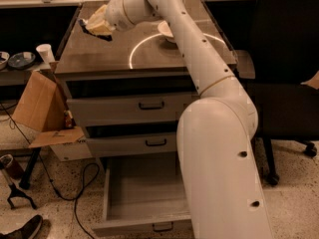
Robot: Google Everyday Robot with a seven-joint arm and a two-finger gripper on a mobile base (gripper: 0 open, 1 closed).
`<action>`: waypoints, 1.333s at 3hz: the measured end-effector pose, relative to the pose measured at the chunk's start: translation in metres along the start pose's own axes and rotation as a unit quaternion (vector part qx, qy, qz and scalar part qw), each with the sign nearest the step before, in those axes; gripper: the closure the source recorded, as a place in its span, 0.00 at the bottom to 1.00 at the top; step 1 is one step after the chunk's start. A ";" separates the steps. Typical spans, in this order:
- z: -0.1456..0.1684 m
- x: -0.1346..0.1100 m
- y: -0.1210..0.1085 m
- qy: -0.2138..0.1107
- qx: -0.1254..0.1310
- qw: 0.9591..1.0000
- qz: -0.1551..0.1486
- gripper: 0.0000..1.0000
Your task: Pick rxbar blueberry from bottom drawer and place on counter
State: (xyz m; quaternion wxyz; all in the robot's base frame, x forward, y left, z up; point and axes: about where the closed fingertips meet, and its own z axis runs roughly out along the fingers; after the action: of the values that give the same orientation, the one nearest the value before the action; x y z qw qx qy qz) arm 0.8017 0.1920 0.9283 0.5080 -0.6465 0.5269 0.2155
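Camera view: The pincer [99, 25] hangs low over the left rear of the grey tabletop [94, 59], close to its left edge, closed on the rxbar blueberry [98, 33]. The dark bar lies nearly flat under the pale fingers, its long axis running across the picture and sloping slightly down to the right; whether it touches the surface cannot be told. Bare tabletop spreads in front of it, out to the pale arc [137, 51]. The white arm [199, 68] sweeps up from lower right, crossing the white bowl [166, 30] and the right side of the bottom drawer [144, 188], which stands pulled out. A cardboard box [35, 103] flanks the cabinet's left side, a black chair [289, 63] its right.
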 end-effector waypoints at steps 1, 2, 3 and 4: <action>0.005 0.021 0.007 0.014 -0.010 1.000 0.018 1.00; 0.011 0.037 0.017 0.033 -0.032 0.999 0.029 1.00; 0.017 0.049 0.028 0.056 -0.061 0.996 0.038 0.83; 0.016 0.058 0.034 0.074 -0.078 0.993 0.047 0.60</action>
State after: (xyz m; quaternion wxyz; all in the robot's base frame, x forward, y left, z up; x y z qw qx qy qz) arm 0.7954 0.1818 0.8602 0.4045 -0.6731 0.5744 0.2310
